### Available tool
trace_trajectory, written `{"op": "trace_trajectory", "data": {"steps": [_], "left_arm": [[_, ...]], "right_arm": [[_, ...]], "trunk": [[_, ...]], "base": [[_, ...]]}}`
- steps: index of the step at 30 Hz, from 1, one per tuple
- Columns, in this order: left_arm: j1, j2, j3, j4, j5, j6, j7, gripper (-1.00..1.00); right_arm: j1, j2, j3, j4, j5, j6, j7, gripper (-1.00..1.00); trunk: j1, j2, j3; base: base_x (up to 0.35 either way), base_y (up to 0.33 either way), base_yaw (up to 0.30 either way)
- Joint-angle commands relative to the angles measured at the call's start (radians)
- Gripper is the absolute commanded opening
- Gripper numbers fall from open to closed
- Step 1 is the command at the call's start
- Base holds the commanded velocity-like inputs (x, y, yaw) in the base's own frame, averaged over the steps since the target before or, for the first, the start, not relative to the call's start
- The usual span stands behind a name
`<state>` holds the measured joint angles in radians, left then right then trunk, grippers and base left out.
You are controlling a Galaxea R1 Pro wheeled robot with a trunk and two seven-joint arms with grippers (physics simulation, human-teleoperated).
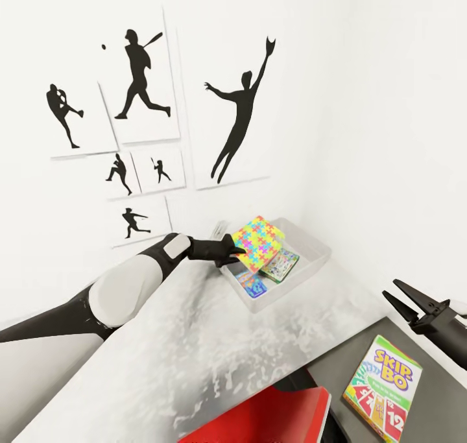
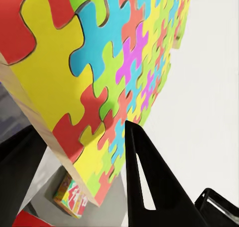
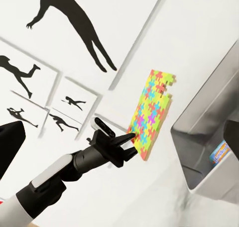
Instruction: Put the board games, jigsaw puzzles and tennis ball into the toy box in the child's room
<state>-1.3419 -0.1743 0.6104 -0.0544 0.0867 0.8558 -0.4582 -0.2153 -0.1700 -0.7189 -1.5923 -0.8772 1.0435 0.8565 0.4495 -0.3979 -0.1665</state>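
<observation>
Holding a puzzle [image 1: 258, 242] by one edge in the left gripper [image 1: 235, 253], fingers [image 2: 144, 177] pinching its near corner, just above the tray's near rim. Puzzle tilting, its far edge hanging over the tray [image 1: 310, 253] interior and over two flat boxes already lying inside: a blue game [image 1: 251, 285] and a green-pink game [image 1: 280, 265]. Tray sitting on the table [image 1: 194, 339], close to the corner of the white wall with the posters [image 1: 139, 80].

Hovering well apart from the tray: right gripper [image 1: 403, 302], jaws spread and holding nothing, above the dark side unit [image 1: 441, 397]. Lying on that unit, not yet collected: Skip-Bo [image 1: 383, 388]. Showing below the table edge: red chair [image 1: 272, 417].

Judged step: lowering and releasing the puzzle into the tray.

Risks, as judged:
- Slipping from the shallow corner pinch, given the puzzle's weight hanging far from the fingers.
- Catching on the tray's near rim during lowering, tipping the puzzle out onto the table.
- Landing slanted on the two games and propping against the tray wall, leaving little room for Skip-Bo.
- Nudging the light tray toward the wall with the wrist.
</observation>
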Motion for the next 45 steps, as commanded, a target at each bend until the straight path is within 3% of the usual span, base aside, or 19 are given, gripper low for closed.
{"op": "trace_trajectory", "data": {"steps": [1, 20, 25, 28, 38, 45], "left_arm": [[0.0, 0.0, -0.006, -0.002, 0.008, 0.006, -0.002, -1.0], [-0.001, 0.0, -0.008, -0.004, 0.008, 0.011, -0.033, -1.0], [-0.001, 0.0, -0.009, -0.004, 0.008, 0.012, -0.168, -1.0], [-0.001, 0.0, -0.009, -0.004, 0.008, 0.009, -0.199, -1.0], [-0.001, 0.0, -0.009, -0.004, 0.008, 0.006, -0.204, -1.0], [0.0, 0.0, -0.009, -0.003, 0.008, 0.007, -0.152, -1.0]], "right_arm": [[-0.001, 0.0, -0.001, 0.0, 0.004, 0.004, 0.006, 1.0], [-0.001, 0.005, 0.0, 0.0, 0.004, 0.004, 0.007, 1.0], [-0.001, 0.004, 0.001, 0.0, 0.004, 0.004, 0.007, 1.0], [-0.001, 0.004, 0.0, 0.0, 0.004, 0.004, 0.007, 1.0], [-0.001, 0.003, 0.0, 0.0, 0.004, 0.004, 0.007, 1.0], [-0.001, 0.004, -0.001, 0.0, 0.004, 0.004, 0.007, 1.0]], "trunk": [[0.001, -0.002, -0.004], [0.001, -0.002, -0.035], [0.001, -0.002, -0.043], [0.001, -0.002, -0.048], [0.001, -0.002, -0.064], [0.001, -0.002, -0.076]], "base": [[0.0, 0.0, 0.0], [0.0, 0.0, 0.0], [0.0, 0.0, 0.0], [0.0, 0.0, 0.0], [0.0, 0.0, 0.0], [0.0, 0.0, 0.0]]}}
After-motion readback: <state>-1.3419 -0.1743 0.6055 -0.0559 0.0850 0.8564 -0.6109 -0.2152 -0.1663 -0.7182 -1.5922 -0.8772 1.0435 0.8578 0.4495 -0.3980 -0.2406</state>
